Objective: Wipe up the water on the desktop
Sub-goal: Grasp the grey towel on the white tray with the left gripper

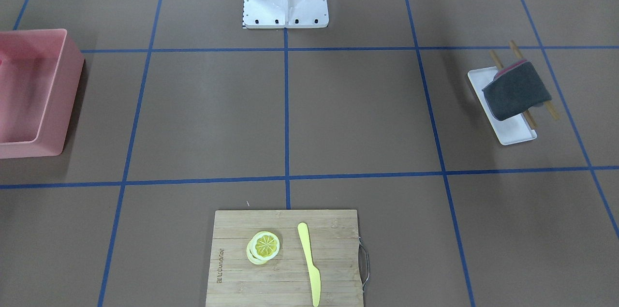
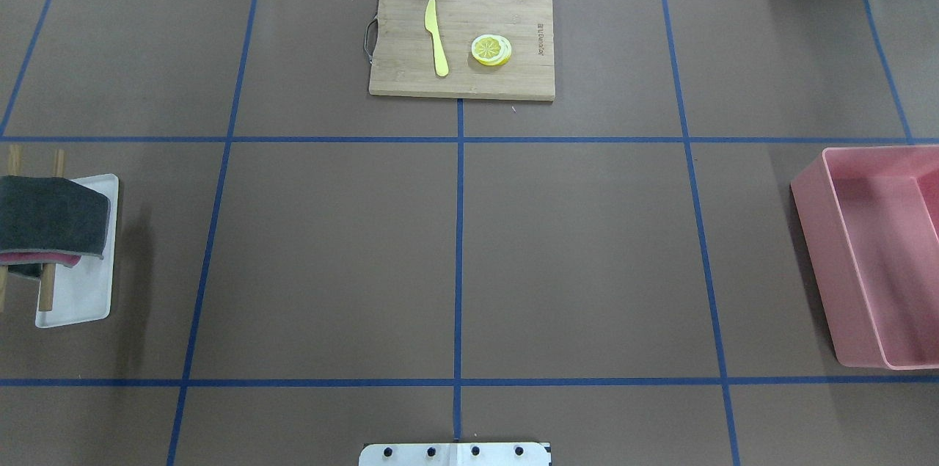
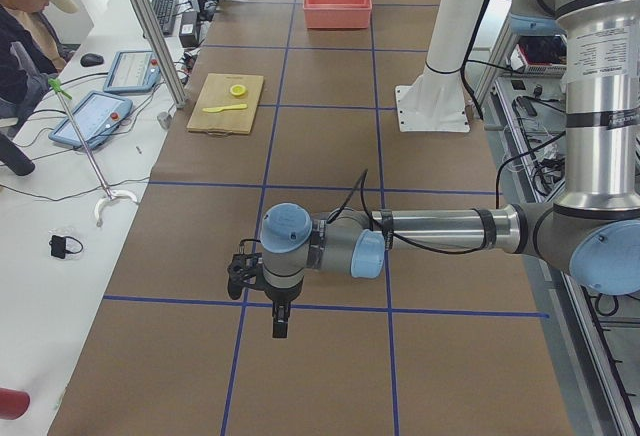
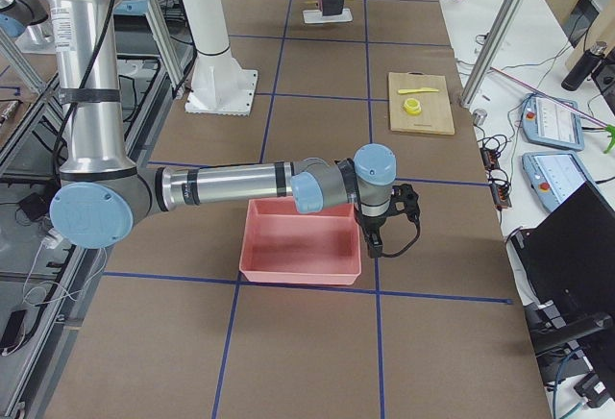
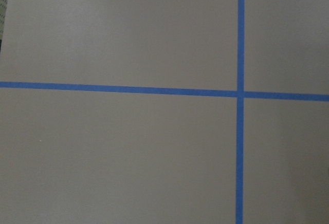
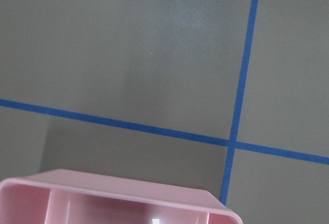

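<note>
Exterior left view shows the desktop (image 3: 330, 156) running away beneath the left claw (image 3: 279, 330), which hangs well above a blue tape line at the near end of the table. Whether its jaws are parted or clenched I cannot tell, since no closer view shows them. The same holds for the right claw (image 4: 376, 249), which hangs at the other end. A pink bin (image 4: 298, 270) sits just beside and under the right claw, toward the robot's base. A bamboo cutting board (image 2: 411, 77) lies well apart from both claws, on the operators' side of the table. A white tray (image 2: 73, 297) is at the left claw's end of the table, though the left side view does not show it. On that tray a grey cloth (image 2: 51, 216) is draped over a wooden rack (image 2: 46, 290). A yellow knife (image 2: 438, 40) and a lemon slice (image 2: 491, 50) rest on the board.

No water shows on the brown surface in any view, so the spill has yet to be found. The step in hand looks like fetching the cloth with the left claw. It should pinch the cloth's raised top fold, lift it straight up off the rack, and avoid dragging the tray along.
</note>
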`<state>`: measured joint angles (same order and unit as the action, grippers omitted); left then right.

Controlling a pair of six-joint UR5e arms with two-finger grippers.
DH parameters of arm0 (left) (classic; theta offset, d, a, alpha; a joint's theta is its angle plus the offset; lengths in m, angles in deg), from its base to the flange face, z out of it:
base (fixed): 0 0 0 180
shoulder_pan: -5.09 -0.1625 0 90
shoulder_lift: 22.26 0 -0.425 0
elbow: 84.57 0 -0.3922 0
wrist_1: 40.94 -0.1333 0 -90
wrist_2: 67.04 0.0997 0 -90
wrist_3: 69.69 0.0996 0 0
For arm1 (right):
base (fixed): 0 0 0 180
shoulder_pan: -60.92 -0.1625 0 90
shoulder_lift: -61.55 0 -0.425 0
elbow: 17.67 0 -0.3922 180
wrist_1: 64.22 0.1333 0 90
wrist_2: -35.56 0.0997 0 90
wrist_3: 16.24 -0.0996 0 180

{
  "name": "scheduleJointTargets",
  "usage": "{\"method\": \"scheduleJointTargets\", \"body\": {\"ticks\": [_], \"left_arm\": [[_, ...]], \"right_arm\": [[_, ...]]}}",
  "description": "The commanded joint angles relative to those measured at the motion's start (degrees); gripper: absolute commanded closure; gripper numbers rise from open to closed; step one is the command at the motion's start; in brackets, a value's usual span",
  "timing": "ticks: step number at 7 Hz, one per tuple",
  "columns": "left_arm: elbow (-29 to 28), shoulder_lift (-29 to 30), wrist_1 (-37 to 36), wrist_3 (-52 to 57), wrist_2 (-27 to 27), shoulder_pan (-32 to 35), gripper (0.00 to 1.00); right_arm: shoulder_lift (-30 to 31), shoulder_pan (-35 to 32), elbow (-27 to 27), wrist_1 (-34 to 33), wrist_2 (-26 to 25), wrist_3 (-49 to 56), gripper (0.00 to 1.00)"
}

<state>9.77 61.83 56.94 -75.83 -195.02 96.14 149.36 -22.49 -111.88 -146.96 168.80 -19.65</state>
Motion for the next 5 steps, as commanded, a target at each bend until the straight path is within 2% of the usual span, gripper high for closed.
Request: {"method": "scheduleJointTargets", "body": {"ticks": [1, 3, 4, 5], "left_arm": [[6.93, -1.28, -9.05, 0.78, 0.01, 0.01, 0.02], [8.21, -3.14, -8.14, 0.61, -1.12, -0.08, 0.02], [7.87, -3.05, -8.23, 0.17, -4.44, -0.17, 0.02], [8.83, -3.14, -7.97, 0.52, -5.17, -0.17, 0.02]], "right_arm": [[-0.61, -1.49, -5.06, -11.14, 0.09, 3.5, 0.0], [-0.62, -1.5, -5.55, -11.66, 0.09, 3.5, 0.0], [-0.53, -1.5, -5.89, -11.49, 0.26, 3.5, 0.0], [0.25, -1.5, -6.77, -11.23, 1.57, 3.41, 0.0]]}}
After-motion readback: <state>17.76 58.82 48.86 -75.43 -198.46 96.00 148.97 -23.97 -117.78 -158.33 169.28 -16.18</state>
